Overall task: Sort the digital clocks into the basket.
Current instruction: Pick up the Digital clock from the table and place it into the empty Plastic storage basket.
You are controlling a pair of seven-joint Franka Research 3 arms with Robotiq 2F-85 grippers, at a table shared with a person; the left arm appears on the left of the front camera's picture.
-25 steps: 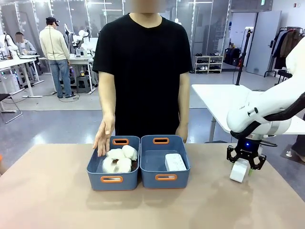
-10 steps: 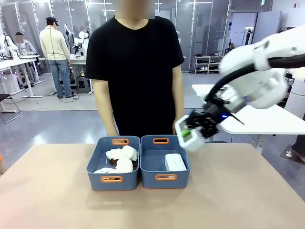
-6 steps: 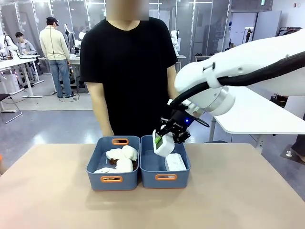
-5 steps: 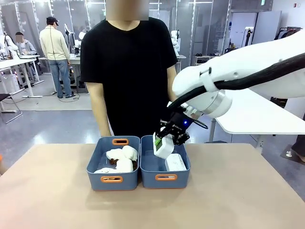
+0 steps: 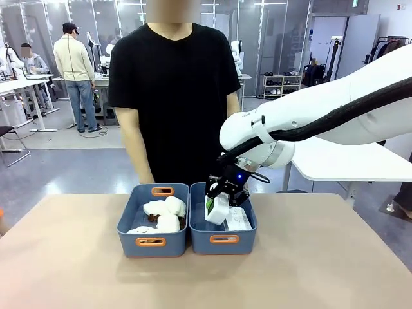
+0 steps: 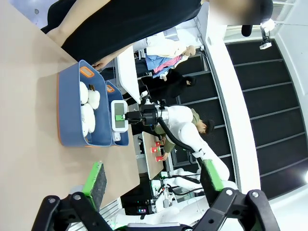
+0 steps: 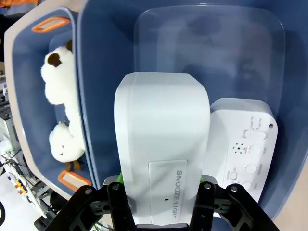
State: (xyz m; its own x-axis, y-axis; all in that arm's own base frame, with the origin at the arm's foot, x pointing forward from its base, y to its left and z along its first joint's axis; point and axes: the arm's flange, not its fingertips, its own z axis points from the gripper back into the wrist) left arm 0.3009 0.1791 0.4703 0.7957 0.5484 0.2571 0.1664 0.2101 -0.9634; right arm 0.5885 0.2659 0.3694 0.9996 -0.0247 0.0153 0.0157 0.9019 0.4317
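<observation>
A tan table (image 5: 77, 270) is being shared with a person (image 5: 174, 96) in a black shirt, seen standing at the far side, close behind two bins.

The right arm (image 5: 322, 122) is being reached across from picture right, over the bins. Two identical blue-grey bins are being kept side by side and touching at mid-table, long axes running toward the person. The left bin (image 5: 132, 222) is being filled with white plush toys (image 5: 164, 215). The right one, the basket (image 5: 248, 233), is being used for the clocks.

The right gripper (image 5: 217, 201) is being held over the basket's near-left part, pointing down into it, fingers clamped on the held clock (image 5: 217, 209). In the right wrist view the held clock (image 7: 161, 144) is being pinched at its near end, where "SNOOZE/LIGHT" is printed. Its long axis is being kept in line with the fingers, free end pointing down at the basket floor (image 7: 211, 53). In the front view it is seen tilted slightly, lower end toward the near wall. Whether it is touching the floor cannot be told.

The second clock (image 5: 239, 220) is lying flat in the basket's right half, button side up, just beside the held one, long axis along the basket's length.

In the left wrist view the left gripper (image 6: 154, 180) is being held spread, nothing between the green pads (image 6: 95, 179), well apart from the bins.
</observation>
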